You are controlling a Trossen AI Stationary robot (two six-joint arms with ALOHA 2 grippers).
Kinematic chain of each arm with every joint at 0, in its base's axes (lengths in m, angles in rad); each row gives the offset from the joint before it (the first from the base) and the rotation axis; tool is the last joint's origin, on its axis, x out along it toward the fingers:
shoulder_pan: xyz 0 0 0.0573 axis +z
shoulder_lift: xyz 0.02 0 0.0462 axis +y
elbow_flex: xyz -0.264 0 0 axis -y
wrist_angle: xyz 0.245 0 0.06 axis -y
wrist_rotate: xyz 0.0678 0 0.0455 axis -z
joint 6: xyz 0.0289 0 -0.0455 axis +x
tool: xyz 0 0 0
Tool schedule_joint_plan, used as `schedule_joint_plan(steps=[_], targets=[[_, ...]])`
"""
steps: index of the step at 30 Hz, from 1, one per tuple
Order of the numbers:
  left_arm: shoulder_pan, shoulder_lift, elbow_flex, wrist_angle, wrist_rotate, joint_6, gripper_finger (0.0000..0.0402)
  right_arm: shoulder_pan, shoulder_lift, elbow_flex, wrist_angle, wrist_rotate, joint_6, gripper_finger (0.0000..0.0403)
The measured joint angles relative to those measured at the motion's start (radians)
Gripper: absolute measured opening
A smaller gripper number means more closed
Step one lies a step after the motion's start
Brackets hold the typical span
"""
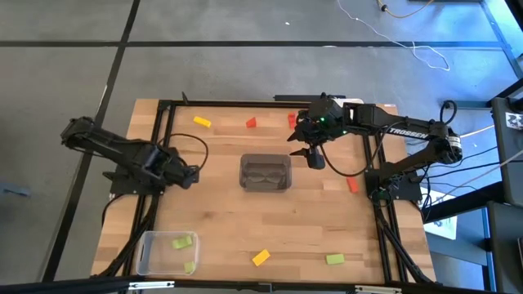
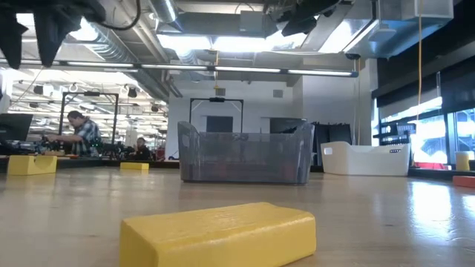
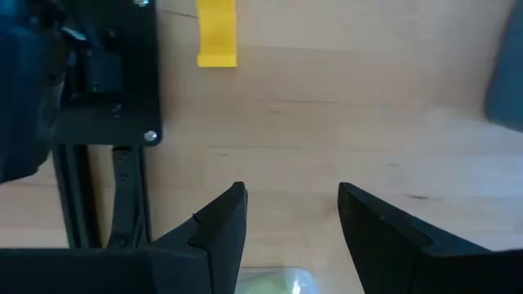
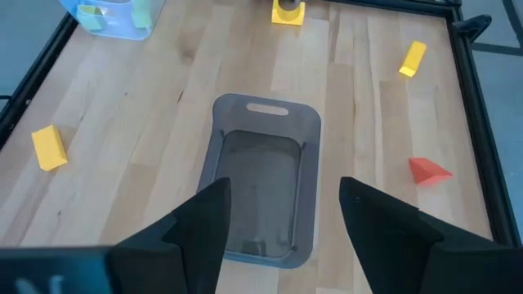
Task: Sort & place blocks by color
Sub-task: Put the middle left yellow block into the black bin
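My right gripper [image 1: 315, 155] [image 4: 282, 237] hangs open and holds nothing, above the table just right of the grey bin [image 1: 265, 172] [image 4: 261, 188], which looks empty. My left gripper [image 1: 189, 175] [image 3: 290, 229] is open too, over the table's left side. Blocks lie flat on the wood: a yellow one [image 1: 202, 122] [image 3: 217, 33] and two red ones [image 1: 251, 123] [image 1: 292, 120] near the far edge, a red one [image 1: 352, 184] at the right, and a yellow [image 1: 261, 257] [image 2: 219, 233] and a green one [image 1: 334, 260] near the front. Two green blocks [image 1: 182, 242] lie in the clear bin [image 1: 147, 253].
Black frame rails [image 1: 163, 147] [image 1: 377, 163] run along both sides of the wooden table, with the arm bases mounted on them. A white tub [image 2: 364, 159] and people at desks show in the room beyond. Bare wood lies between the grey bin and the front blocks.
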Motion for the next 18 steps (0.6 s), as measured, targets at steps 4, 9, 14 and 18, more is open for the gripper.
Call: schedule_joint_plan(steps=[4, 9, 14, 18], targets=[[0.045, 0.034, 0.0, -0.006, -0.016, 0.023, 0.0183, 0.0, 0.0, 0.0, 0.001, 0.0, 0.0, 0.0229], [0.096, 0.075, -0.007, -0.017, -0.015, 0.017, 0.0183, 0.0, 0.0, 0.0, 0.003, 0.0, 0.006, 0.0229], [0.14, 0.111, -0.065, 0.005, -0.004, 0.018, 0.0183, 0.0, 0.0, 0.0, 0.011, 0.0, 0.049, 0.0229], [0.162, 0.128, -0.131, 0.013, -0.012, 0.015, 0.0183, 0.0, 0.0, 0.0, 0.015, 0.0, 0.049, 0.0229]])
